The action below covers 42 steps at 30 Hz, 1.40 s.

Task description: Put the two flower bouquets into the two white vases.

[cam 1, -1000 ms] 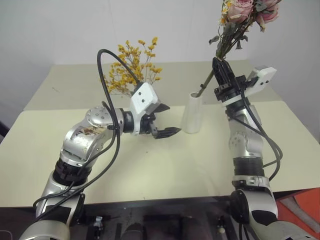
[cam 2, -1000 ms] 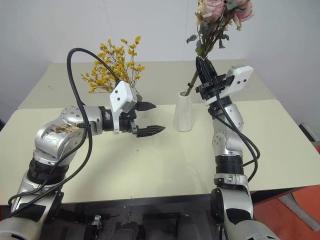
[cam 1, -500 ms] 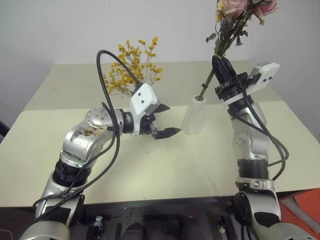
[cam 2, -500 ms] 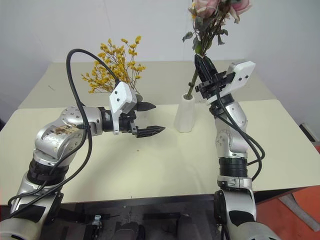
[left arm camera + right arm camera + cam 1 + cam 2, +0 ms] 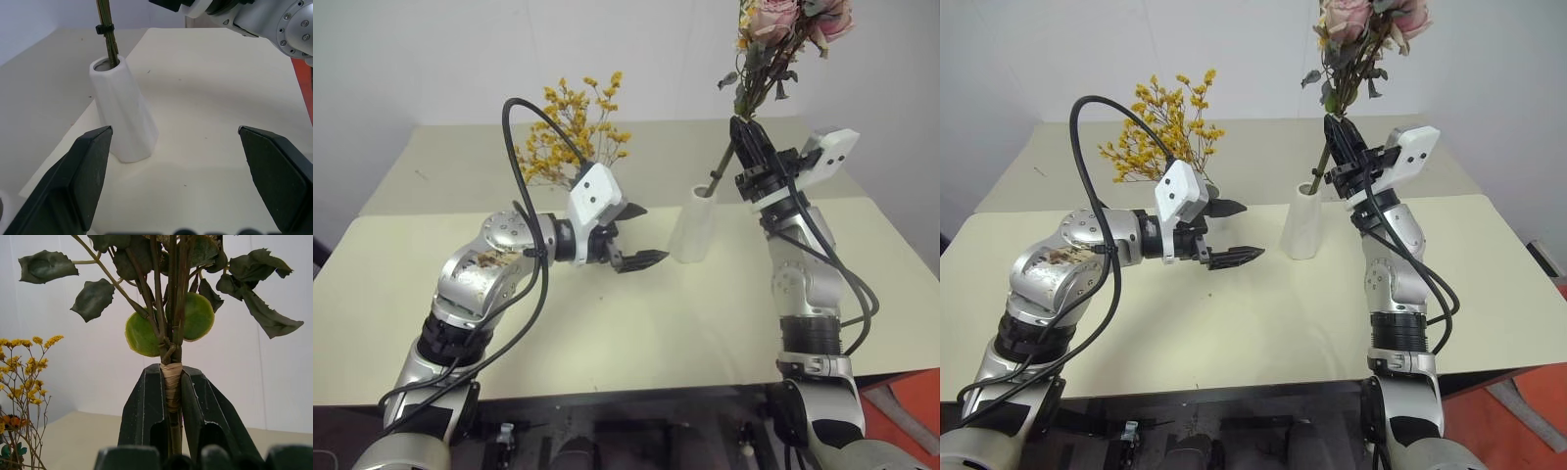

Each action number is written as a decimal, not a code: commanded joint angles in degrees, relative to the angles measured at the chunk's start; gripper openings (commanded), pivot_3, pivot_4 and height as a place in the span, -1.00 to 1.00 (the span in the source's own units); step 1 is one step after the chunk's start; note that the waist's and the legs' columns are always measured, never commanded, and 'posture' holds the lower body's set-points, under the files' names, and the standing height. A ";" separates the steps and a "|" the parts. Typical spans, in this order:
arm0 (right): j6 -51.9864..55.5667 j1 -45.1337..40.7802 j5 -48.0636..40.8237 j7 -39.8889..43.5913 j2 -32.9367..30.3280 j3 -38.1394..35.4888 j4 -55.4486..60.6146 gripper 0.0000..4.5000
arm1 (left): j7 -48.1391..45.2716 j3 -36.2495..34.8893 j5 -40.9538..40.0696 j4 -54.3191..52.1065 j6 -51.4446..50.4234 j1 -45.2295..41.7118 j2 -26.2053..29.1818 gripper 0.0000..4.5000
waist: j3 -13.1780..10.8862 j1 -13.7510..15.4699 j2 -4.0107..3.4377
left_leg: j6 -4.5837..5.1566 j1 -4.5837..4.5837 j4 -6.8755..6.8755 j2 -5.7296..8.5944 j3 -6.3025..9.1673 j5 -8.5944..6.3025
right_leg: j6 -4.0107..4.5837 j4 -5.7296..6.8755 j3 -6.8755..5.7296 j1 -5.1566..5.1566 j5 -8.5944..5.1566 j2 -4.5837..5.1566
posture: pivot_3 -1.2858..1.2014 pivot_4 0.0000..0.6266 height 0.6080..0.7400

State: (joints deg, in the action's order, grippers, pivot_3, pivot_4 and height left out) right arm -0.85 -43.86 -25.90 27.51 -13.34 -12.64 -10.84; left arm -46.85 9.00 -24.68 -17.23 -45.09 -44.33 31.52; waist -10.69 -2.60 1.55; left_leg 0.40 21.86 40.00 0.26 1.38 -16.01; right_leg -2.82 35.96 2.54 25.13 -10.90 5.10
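The left gripper hangs low over the cream desk, near its middle. Its jaws stand spread wide with nothing between them. They aim toward three o'clock, at the nearer white vase, which stands just beyond their tips without touching them. In the left wrist view this vase appears tipped to the left, partly behind the left black finger and well past it, with thin green stems entering its mouth.

Farther right, at about two o'clock from the left gripper, the right gripper is raised above the desk with its jaws pressed tight on the pink rose bouquet. The right wrist view shows both fingers clamped on the taped binding of the stems, with dark green leaves fanning out above. The stems run down from the jaws toward seven o'clock, and their lower ends rest inside the mouth of the nearer white vase. The rose heads rise to the top edge of the head views.

At the far side, at eleven o'clock from the left gripper, the yellow dried-flower bouquet stands upright behind the left wrist. Its base and the second vase are hidden by that arm.
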 commanded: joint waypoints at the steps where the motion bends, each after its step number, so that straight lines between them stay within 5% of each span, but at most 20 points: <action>1: -1.73 -1.90 0.59 0.51 0.26 0.54 -0.14 -0.89 | -0.04 -0.24 0.26 -1.30 1.32 -0.54 -0.01 1.00 | 0.00 -0.01 0.00 | 0.00 0.00 0.00 0.00 0.00 0.00 | 0.00 0.00 0.00 0.00 0.00 0.00 | 0.03 -0.52 1.00; 24: -7.92 -1.70 5.78 1.51 1.72 2.41 -8.67 -0.89 | 0.63 -0.89 -0.04 -2.18 0.79 -0.09 0.52 1.00 | 0.00 0.00 0.00 | -0.01 0.02 -0.01 0.00 0.01 0.00 | 0.00 -0.01 0.00 0.01 0.00 0.00 | 0.03 -0.52 1.00; 36: -5.05 1.35 5.83 0.96 -0.07 2.59 -3.24 0.91 | 0.23 -1.45 0.95 0.17 2.93 -0.24 1.00 1.00 | 0.00 0.05 0.00 | -0.01 0.03 -0.02 0.00 0.01 0.00 | 0.00 -0.01 -0.01 0.01 0.00 0.00 | 0.03 -0.52 1.00; 42: -2.45 5.51 5.64 0.14 -2.18 2.05 2.55 0.98 | -0.30 -1.62 1.16 1.19 4.29 -0.20 1.47 1.00 | 0.00 0.07 0.00 | -0.01 0.02 -0.01 0.00 0.00 0.01 | 0.00 -0.02 -0.01 0.00 0.00 0.00 | 0.03 -0.52 1.00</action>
State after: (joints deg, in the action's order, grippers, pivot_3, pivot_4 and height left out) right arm -3.55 -38.34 -19.36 27.71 -14.83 -9.76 -11.94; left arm -46.94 8.80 -23.53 -14.98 -42.26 -44.08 32.87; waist -10.69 -2.54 1.55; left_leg 0.39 21.88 39.99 0.27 1.38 -16.01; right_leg -2.83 35.94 2.53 25.13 -10.90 5.10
